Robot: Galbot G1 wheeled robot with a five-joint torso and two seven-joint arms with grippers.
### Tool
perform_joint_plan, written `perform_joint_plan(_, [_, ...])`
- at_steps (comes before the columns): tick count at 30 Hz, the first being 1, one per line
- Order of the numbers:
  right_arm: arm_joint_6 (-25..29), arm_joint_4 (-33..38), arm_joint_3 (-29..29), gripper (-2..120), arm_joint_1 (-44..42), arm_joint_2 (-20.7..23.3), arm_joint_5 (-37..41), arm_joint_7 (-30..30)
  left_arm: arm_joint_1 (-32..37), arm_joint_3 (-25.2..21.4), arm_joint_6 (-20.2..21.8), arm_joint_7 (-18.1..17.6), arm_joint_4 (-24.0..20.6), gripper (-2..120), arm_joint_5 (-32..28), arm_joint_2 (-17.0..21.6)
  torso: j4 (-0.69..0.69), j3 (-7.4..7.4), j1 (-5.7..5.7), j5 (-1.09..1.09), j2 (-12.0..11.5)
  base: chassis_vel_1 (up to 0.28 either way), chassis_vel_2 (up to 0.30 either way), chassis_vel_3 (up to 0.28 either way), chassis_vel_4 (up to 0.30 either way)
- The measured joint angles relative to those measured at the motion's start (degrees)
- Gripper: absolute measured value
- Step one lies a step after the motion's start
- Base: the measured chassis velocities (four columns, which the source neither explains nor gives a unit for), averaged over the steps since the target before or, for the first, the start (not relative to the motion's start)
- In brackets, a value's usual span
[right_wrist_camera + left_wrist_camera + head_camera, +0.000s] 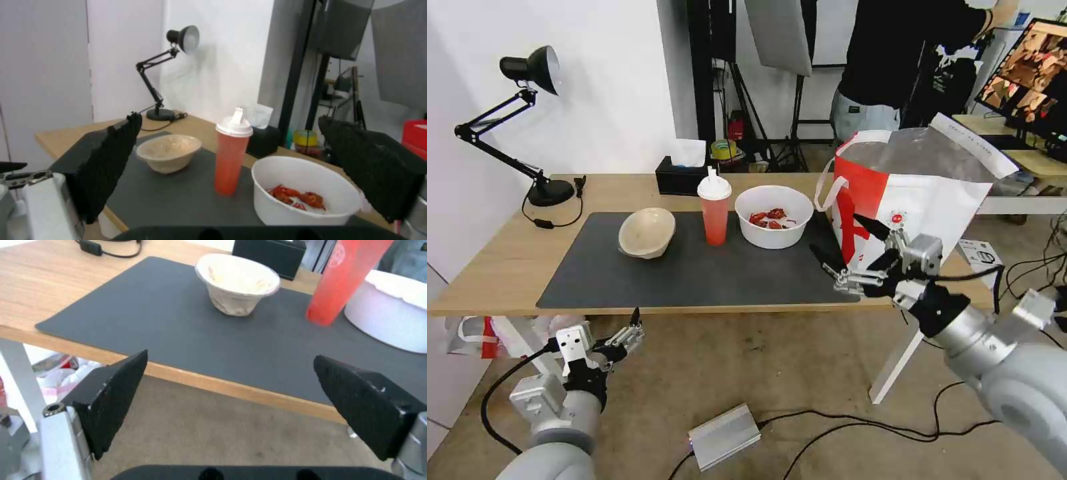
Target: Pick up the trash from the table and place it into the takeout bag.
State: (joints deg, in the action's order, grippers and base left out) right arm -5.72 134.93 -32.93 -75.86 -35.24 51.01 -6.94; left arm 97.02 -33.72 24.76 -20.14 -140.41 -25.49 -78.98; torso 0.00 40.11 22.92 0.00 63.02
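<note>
On the table (494, 260), three pieces of trash stand in a row on the dark mat (694, 277): a beige pulp bowl (647, 232), a red cup with a white lid (714, 210) and a white bowl with red scraps (774, 217). The takeout bag (907, 193) stands open at the table's right end. My right gripper (834, 232) hovers open just in front of the bag, right of the white bowl (307, 190) and facing the cup (231, 160). Open too, my left gripper (635, 325) hangs in front of the table's front edge, pointing toward the pulp bowl (238, 283).
A black tissue box (682, 175) sits behind the cup and a black desk lamp (527, 120) stands at the back left. On the floor lie a silver box (724, 437) and cables. A person stands behind the bag.
</note>
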Motion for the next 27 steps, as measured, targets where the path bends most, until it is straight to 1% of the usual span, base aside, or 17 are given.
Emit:
perform_joint_plan(2, [-0.6,-0.5,1.8,100,2.3,0.7,1.3,0.1,0.1,0.0,-0.1,0.0,0.0,100,0.2,-0.4,0.00,0.00,0.00,0.00,0.0,0.000,0.000,0.000,0.000])
perform_joint_plan(4, [-0.6,-0.5,1.8,100,2.3,0.7,1.3,0.1,0.1,0.0,-0.1,0.0,0.0,100,0.2,-0.4,0.00,0.00,0.00,0.00,0.0,0.000,0.000,0.000,0.000])
perform_joint_plan(6, [-1.4,-1.0,4.8,100,5.2,1.1,2.3,0.6,0.3,0.0,-0.1,0.0,0.0,100,0.7,-0.8,0.00,0.00,0.00,0.00,0.0,0.000,0.000,0.000,0.000])
perform_joint_plan(13, [-2.5,-1.9,8.7,100,9.2,2.2,2.7,1.1,0.5,-0.2,-0.1,0.0,-0.2,100,1.0,-1.0,0.00,0.00,0.00,0.00,0.0,0.000,0.000,0.000,0.000])
perform_joint_plan(16, [-2.9,-3.0,11.7,100,12.5,2.8,2.9,1.0,0.5,-0.3,-0.3,0.1,-0.3,100,1.0,-1.0,0.00,0.00,0.00,0.00,0.0,0.000,0.000,0.000,0.000])
perform_joint_plan(22, [-3.5,-5.2,15.9,100,17.6,3.1,4.1,-1.0,0.5,-0.3,-0.3,0.1,-0.3,100,1.1,-1.1,0.00,0.00,0.00,0.00,0.0,0.000,0.000,0.000,0.000])
perform_joint_plan(27, [-4.1,-6.7,18.6,100,20.2,2.8,4.2,-1.8,0.6,-0.3,-0.3,0.1,-0.2,100,1.2,-1.2,0.00,0.00,0.00,0.00,0.0,0.000,0.000,0.000,0.000])
